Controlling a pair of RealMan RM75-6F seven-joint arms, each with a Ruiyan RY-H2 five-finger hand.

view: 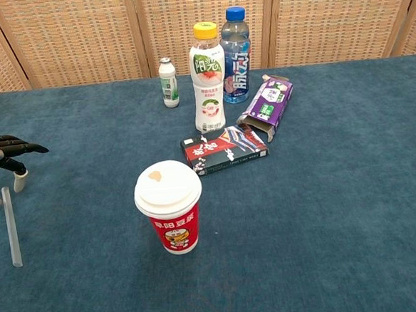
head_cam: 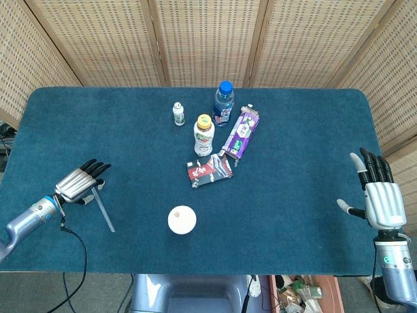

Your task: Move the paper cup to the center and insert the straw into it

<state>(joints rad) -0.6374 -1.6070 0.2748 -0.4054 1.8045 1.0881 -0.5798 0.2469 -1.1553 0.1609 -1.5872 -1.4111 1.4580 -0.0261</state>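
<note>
Clear plastic, the straw (head_cam: 103, 208) could be rolled away at nine o'clock if nudged by the spread, empty left hand (head_cam: 80, 184) down at the table right beside it.

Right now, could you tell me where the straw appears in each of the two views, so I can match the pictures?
Head view: the straw lies lower left, its far end by the left hand.
Chest view: the straw lies at the far left edge, below the left hand.
Shared landmark: the paper cup, to the straw's right in both.

Blue table (head_cam: 306, 150) w/ cup (head_cam: 182, 220), straw (head_cam: 103, 208), bottles (head_cam: 210, 124).
</note>
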